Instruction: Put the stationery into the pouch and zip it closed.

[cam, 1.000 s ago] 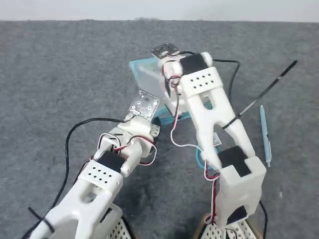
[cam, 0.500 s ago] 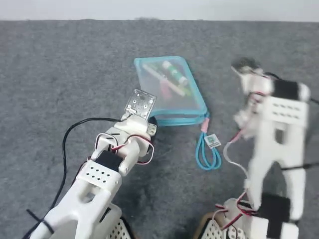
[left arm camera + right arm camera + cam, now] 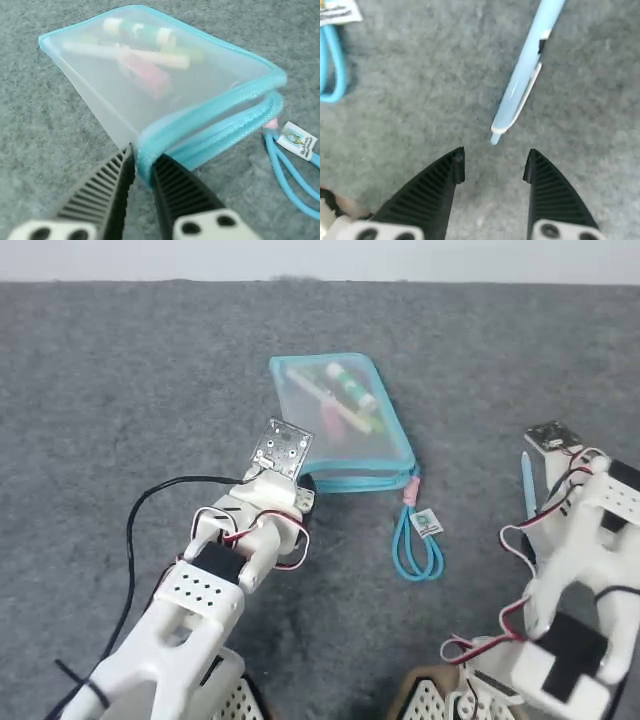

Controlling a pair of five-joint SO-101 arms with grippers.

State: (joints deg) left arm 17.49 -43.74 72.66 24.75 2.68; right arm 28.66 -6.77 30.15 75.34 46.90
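One pouch [image 3: 100, 85] pinched by left fingers [image 3: 107, 192], pen [image 3: 520, 85] loose

The right arm's black-fingered gripper [image 3: 494, 161] swings rightward off the translucent turquoise-edged zip pouch [image 3: 345, 445], now uncovered, and hangs spread over the near tip of the light blue plastic pen [image 3: 522, 80].

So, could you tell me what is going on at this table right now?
The left gripper is shut on a corner of the translucent blue pouch, which lies on the grey mat and holds a few stationery items. The right gripper is open just short of a light blue pen, which lies on the mat apart from the pouch, not yet packed.
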